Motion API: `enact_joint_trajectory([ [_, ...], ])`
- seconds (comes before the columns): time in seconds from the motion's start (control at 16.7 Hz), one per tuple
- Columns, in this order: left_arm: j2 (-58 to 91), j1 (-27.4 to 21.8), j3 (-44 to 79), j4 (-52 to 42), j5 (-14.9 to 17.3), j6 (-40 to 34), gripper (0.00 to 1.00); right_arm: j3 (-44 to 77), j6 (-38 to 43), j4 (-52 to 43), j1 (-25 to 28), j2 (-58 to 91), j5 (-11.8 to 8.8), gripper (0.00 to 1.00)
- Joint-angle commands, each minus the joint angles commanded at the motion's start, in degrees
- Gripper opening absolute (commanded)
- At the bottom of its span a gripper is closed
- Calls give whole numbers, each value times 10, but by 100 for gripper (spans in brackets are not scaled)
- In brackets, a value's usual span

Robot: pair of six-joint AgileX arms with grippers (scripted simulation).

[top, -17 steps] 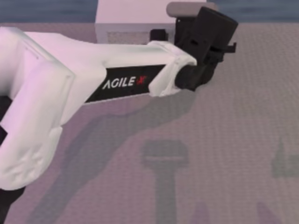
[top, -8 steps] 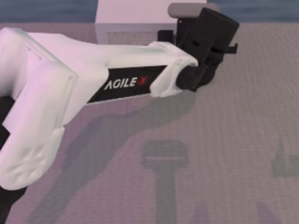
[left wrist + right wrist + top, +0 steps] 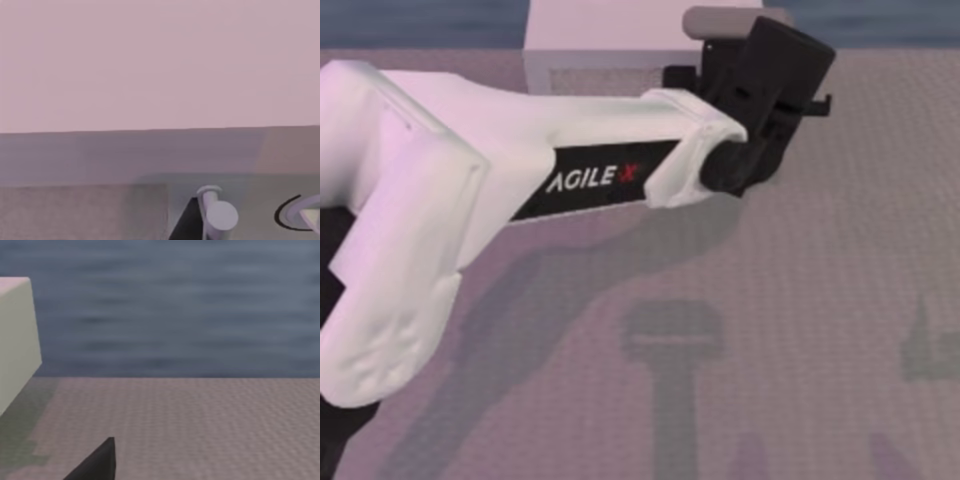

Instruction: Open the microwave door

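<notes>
The white microwave (image 3: 610,30) stands at the table's far edge. Its microwave door (image 3: 590,78) with the speckled mesh window is flush with the front. My left arm reaches across to it, and my left gripper (image 3: 698,72) is at the door's right end. In the left wrist view the mesh window (image 3: 80,212) is very near. The slim pale handle (image 3: 218,216) stands right beside the dark part of my left gripper (image 3: 187,227), with a round knob (image 3: 305,215) past it. My right gripper (image 3: 100,465) is parked off to the right, outside the top view.
A corner of the microwave's white body (image 3: 15,340) shows in the right wrist view, with the bare woven table (image 3: 200,420) beyond it. Arm shadows lie on the table surface (image 3: 820,300) in front of the microwave.
My left arm and gripper have slid slightly to the right along the microwave's front. The door has not visibly moved.
</notes>
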Motion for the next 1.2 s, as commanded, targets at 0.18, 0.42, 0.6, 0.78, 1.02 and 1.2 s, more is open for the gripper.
enact_joint_trajectory([
  [0.18,21,3,50,-56,15,-14,0,0,0,0,0,0,0,100],
  [0.42,67,13,169,-209,52,-47,0,0,0,0,0,0,0,100],
  [0.6,102,25,274,-356,89,-79,0,0,0,0,0,0,0,100],
  [0.78,130,38,375,-496,128,-110,0,0,0,0,0,0,0,100],
  [1.02,156,53,472,-625,172,-141,0,0,0,0,0,0,0,100],
  [1.2,165,58,501,-659,185,-151,0,0,0,0,0,0,0,100],
])
